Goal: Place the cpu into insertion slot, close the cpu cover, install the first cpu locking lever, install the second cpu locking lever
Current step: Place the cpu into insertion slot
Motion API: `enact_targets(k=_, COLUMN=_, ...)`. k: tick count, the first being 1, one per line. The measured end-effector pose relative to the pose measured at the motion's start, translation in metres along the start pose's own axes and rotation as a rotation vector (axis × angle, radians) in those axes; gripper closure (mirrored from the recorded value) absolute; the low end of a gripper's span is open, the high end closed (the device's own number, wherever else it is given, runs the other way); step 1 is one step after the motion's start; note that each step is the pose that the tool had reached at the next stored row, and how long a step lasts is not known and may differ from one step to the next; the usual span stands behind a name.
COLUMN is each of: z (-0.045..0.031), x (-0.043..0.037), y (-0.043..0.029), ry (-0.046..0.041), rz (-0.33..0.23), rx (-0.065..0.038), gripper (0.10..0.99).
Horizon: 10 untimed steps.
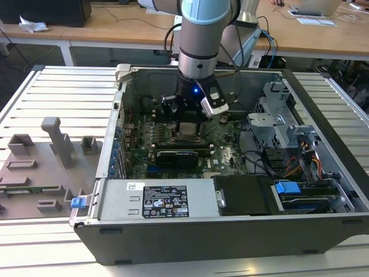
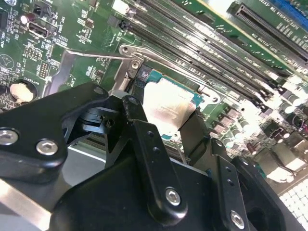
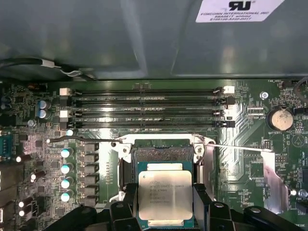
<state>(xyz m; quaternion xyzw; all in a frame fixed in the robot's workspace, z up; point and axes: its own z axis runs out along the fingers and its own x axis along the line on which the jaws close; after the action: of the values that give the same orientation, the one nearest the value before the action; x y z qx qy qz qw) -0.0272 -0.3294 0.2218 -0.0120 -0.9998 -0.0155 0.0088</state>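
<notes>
The cpu, a pale silvery square chip, sits between the two black fingers of my gripper, which is shut on it. It hangs just over the insertion slot, whose dark pin field and silvery rim show past the chip's far edge. In the second wrist view the cpu is pinched by the gripper above the insertion slot's rim. Two thin wire locking levers stick out to either side of the slot. The open cpu cover shows beside the slot. In the exterior view the gripper reaches down into the open computer case.
Several long black memory slots run beside the socket, with a row of capacitors and a coin battery nearby. The case walls, a drive cage and the power supply ring the board. A grey fixture plate lies at the exterior view's left.
</notes>
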Motion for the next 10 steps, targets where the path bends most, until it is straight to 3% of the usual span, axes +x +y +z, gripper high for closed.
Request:
enact_targets(k=4, z=0.002, x=-0.0006, y=0.0045, ry=-0.0002, rz=0.0, rx=0.005, gripper=0.545)
enact_targets(k=10, z=0.002, x=-0.0005, y=0.0045, ry=-0.0002, rz=0.0, rx=0.006, gripper=0.545)
